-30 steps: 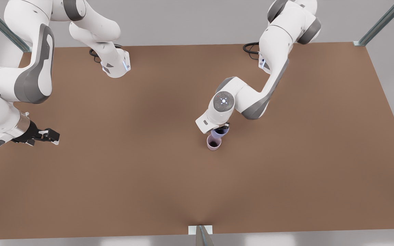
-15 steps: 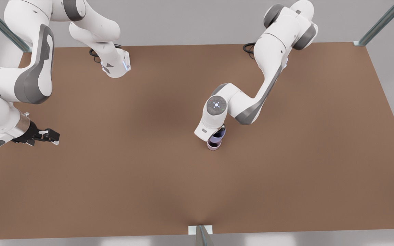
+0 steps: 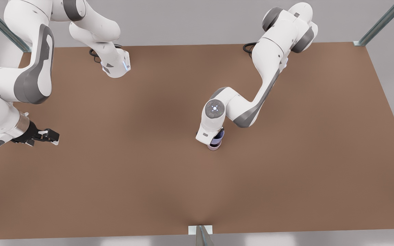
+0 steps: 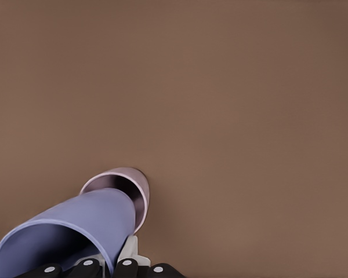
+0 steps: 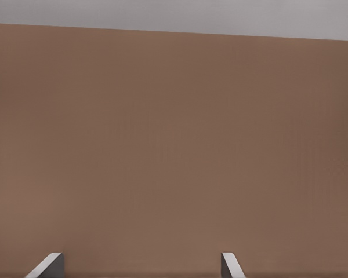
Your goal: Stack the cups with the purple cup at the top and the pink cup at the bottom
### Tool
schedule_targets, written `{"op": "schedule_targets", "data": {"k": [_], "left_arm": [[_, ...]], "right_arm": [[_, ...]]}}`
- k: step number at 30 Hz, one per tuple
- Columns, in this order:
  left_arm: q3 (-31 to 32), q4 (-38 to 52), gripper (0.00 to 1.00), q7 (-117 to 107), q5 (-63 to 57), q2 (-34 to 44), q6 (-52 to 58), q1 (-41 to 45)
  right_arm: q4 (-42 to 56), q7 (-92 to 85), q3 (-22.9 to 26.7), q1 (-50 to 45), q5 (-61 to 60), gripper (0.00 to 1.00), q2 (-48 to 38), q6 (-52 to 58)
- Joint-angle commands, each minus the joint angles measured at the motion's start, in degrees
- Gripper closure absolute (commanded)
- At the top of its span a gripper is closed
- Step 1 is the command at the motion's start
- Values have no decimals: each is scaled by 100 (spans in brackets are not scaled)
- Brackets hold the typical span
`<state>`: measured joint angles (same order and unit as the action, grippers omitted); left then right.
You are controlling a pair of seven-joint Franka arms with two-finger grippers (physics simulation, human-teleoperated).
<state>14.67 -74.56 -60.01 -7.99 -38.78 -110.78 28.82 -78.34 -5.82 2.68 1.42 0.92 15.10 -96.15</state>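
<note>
Lavender purple cup point(image 4: 75, 229) pinched in left gripper point(image 3: 217, 136), tilted into pink cup point(image 4: 127, 188) mid-tabletop point(image 3: 286, 188).
Held by its wall, so the base can nest; right gripper point(image 3: 48, 136) waits spread near the edge.

surface: brown table point(image 3: 121, 177), plain and matte, wide, running almost edge to edge of the front view
surround: pale grey past every table edge
corners: slanted metal frame bars point(image 3: 381, 22) at the two far corners
near edge: small pale bracket point(image 3: 200, 230) at the middle, a metal bar rising from it
far edge: two white arm bases point(image 3: 116, 66) mounted there, black cable coiled by each
standing on it: pink cup point(image 3: 214, 147), upright, a little toward the front view's right of centre
pink cup, left wrist view: rim point(image 4: 127, 179) up, dark inside, base on the brown top
</note>
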Motion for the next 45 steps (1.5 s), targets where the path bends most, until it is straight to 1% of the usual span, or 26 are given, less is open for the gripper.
{"op": "schedule_targets", "data": {"k": [1,27,28,29,30,41,42,43,45], "left_arm": [[1,3,79,-687,-1,2,-58,1],[-16,3,79,-687,-124,-270,-260,1],[-16,3,61,-635,-124,-270,-260,1],[-16,3,40,-617,-158,-270,-260,1],[-16,3,25,-626,-282,-288,-260,1],[-16,3,24,-635,-282,-288,-260,1],[-16,12,18,-635,-290,-288,-260,1],[-16,47,0,-661,-282,-270,-251,1],[-16,205,0,-652,-273,-191,-154,-8]], "right_arm": [[3,-7,4,-1,-4,0,-7,0],[3,-7,4,-1,4,0,2,-9],[3,-7,4,-1,-4,0,2,0],[3,-7,4,-1,4,0,2,-9],[3,-7,4,-1,4,0,2,0],[47,-7,4,-1,4,0,28,0],[47,-7,4,-1,4,0,28,0],[47,-7,4,-1,4,0,28,0],[47,-7,4,-1,4,0,28,8]]}}
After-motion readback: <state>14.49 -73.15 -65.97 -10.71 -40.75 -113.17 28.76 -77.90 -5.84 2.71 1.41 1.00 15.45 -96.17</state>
